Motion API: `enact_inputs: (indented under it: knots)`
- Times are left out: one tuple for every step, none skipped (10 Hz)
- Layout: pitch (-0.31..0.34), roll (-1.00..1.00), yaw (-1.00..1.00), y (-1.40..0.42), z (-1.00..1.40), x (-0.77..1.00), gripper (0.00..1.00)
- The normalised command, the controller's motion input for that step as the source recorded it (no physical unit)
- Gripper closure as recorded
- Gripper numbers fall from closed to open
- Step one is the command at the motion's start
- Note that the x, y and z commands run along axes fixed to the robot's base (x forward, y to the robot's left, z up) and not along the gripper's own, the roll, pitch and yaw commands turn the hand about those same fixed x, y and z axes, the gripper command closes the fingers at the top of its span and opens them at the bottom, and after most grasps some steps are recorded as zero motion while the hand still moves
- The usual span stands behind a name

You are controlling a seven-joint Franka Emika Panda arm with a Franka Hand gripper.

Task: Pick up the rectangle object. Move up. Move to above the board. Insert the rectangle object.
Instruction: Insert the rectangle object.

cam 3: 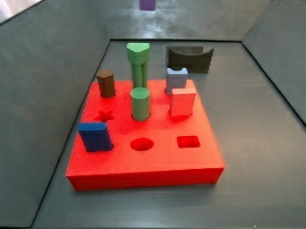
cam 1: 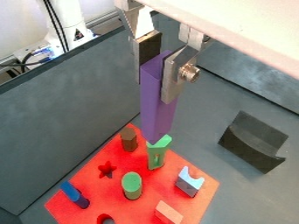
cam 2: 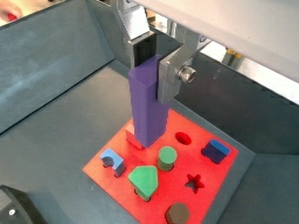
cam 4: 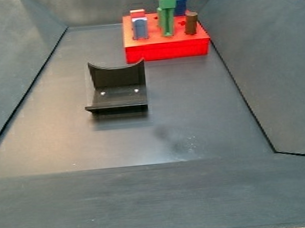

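Both wrist views show the gripper [cam 1: 162, 63] closed on the upper end of the rectangle object [cam 1: 156, 105], a slim purple block hanging upright between the silver finger plates [cam 1: 177, 74], high over the board [cam 1: 87, 184]. In the wrist views the block's lower end overlaps the red slab and pieces standing in it; how high it hangs cannot be read from these angles.

A side view catches only the bottom tip of the purple block [cam 3: 147, 4] at the frame's upper edge, far above the board [cam 3: 143, 165]; the gripper itself is out of that frame. The other side picture shows neither gripper nor block.

Across the board in that side view, left to right: a dark blue block [cam 3: 93, 137] at the near corner, a brown peg [cam 3: 106, 85], a star hole [cam 3: 106, 115], a tall green peg [cam 3: 138, 63] and a shorter green cylinder [cam 3: 140, 104], a circle hole [cam 3: 142, 143], a red block [cam 3: 181, 103], a pale blue piece [cam 3: 177, 79] and a square hole [cam 3: 188, 140].

The fixture [cam 3: 189, 60] sits behind the board there; the far side view shows it [cam 4: 115, 88] on the grey floor, well apart from the board [cam 4: 167, 46].

No writing or labels are legible in any view.
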Motion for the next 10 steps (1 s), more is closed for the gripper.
enact_inputs:
  knots:
    - [0.0, 0.01, -1.0, 0.0, -0.43, 0.0, 1.0]
    - [0.0, 0.0, -1.0, 0.0, -0.43, 0.0, 1.0]
    - [0.0, 0.0, -1.0, 0.0, -0.44, 0.0, 1.0]
    - [-0.049, 0.0, -1.0, 0.0, -0.53, 0.0, 1.0]
    - [-0.019, 0.03, -0.21, -0.34, -0.07, 0.2, 1.0]
    - [0.123, 0.32, -0.55, -0.21, 0.03, 0.0, 1.0]
    - [0.039, 0.13, -0.98, -0.03, 0.05, -0.07, 1.0]
    - [0.0, 0.06, -1.0, 0.0, 0.05, 0.0, 1.0]
    - [0.0, 0.05, -1.0, 0.0, 0.06, 0.0, 1.0]
    - [0.0, 0.03, -1.0, 0.0, 0.03, 0.0, 1.0]
